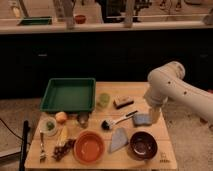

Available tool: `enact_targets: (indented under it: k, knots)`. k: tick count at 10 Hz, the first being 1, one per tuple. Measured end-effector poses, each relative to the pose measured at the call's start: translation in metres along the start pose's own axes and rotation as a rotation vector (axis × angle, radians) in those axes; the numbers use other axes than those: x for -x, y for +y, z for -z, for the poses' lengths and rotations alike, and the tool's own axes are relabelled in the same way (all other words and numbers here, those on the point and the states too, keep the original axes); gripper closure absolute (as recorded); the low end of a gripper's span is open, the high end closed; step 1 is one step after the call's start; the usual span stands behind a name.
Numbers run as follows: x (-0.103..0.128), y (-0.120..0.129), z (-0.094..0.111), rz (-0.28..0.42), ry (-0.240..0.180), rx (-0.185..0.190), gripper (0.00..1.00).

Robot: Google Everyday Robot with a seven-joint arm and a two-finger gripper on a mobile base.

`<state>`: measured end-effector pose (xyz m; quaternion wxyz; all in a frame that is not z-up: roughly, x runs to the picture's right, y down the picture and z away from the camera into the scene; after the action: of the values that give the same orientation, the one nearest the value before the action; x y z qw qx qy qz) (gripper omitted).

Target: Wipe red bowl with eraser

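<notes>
Here's the wooden tabletop (131, 90), and it's crowded. The red bowl (89, 146) sits at the front edge, left of centre, open side up, its inside plain. Hard on its left is a dark clump (62, 149) I can't identify, with a fork (42, 147) beyond. To its right lies a blue-grey wedge-shaped piece (118, 139), and past that the dark maroon bowl (143, 144).

Now the eraser (123, 101): it's towards the back, right of centre, well apart from the red bowl. It lies flat with its light tan face up. Its long axis runs roughly left to right, the right end angled slightly away towards the far edge.

Between eraser and bowl lies the brush (117, 121). Its black head is at the left and its white handle slants up to the right (it sits roughly along the straight line between them). A small green cup (104, 100) stands just left of the eraser, beside the green tray (68, 94) at the back left. A small metal cup (82, 119) stands behind the bowl, and an orange fruit (61, 117) lies left of it.

The white arm comes in from the right, and the gripper (155, 116) hangs well above the right side of the tabletop, just beside the blue-grey sponge pad (141, 119). Whether it's wide or narrow, I cannot tell.

There's a small mark (163, 161) at the front right corner, too small to read.
</notes>
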<state>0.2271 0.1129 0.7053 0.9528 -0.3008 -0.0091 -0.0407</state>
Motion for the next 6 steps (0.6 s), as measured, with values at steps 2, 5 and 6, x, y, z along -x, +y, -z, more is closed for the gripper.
enact_targets:
  k: [2,5,6]
  knots:
    - [0.006,-0.003,-0.002,0.029,-0.003,0.006,0.2]
    - [0.016,-0.008,-0.008,0.058,-0.006,0.018,0.2]
    - [0.02,-0.009,-0.01,0.07,-0.005,0.019,0.2]
